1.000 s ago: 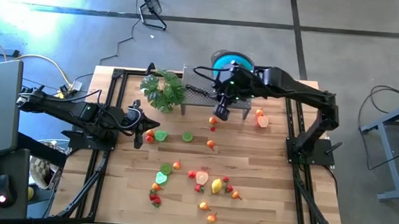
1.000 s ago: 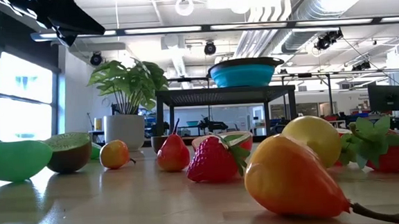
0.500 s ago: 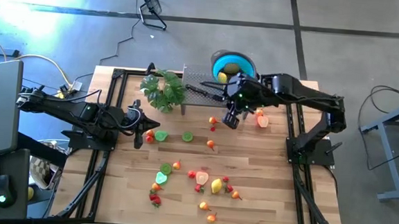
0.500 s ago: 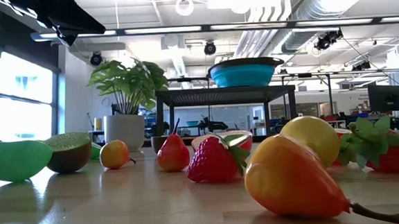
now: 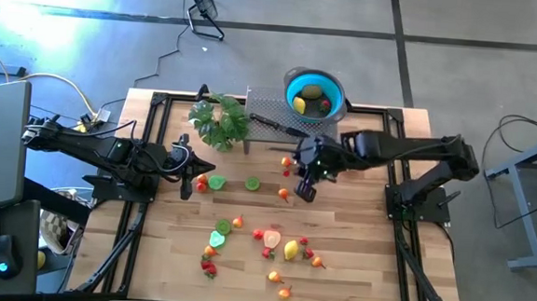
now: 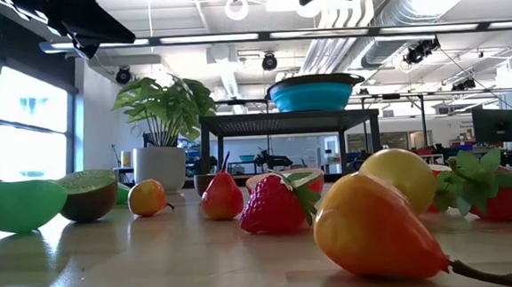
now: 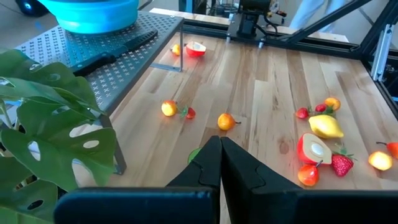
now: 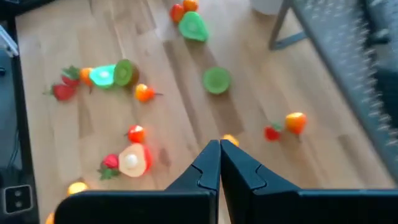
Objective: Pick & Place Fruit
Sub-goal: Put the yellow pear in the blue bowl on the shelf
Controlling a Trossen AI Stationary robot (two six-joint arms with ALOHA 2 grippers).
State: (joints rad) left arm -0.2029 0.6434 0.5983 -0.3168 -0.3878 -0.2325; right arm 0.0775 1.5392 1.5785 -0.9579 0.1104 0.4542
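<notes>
Roughly twenty fruit (image 5: 289,250) are lying scattered on the tabletop (image 5: 355,258), three more sitting in the bowl (image 5: 333,87). Both tools, left (image 5: 185,177) and right (image 5: 305,188), are hovering pressed together, empty.

Blue bowl (image 5: 314,94); grey perforated rack (image 7: 118,59); yellow lemon (image 7: 325,126); green plant (image 5: 220,120).

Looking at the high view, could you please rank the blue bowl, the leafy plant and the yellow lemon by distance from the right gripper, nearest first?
From the right gripper, jaws shut, over the table's middle:
1. Yellow lemon, in the fruit cluster toward the front edge.
2. Blue bowl, on the mesh shelf at the back, with fruit inside.
3. Leafy plant, at the back on the left arm's side, beside the shelf.
</notes>
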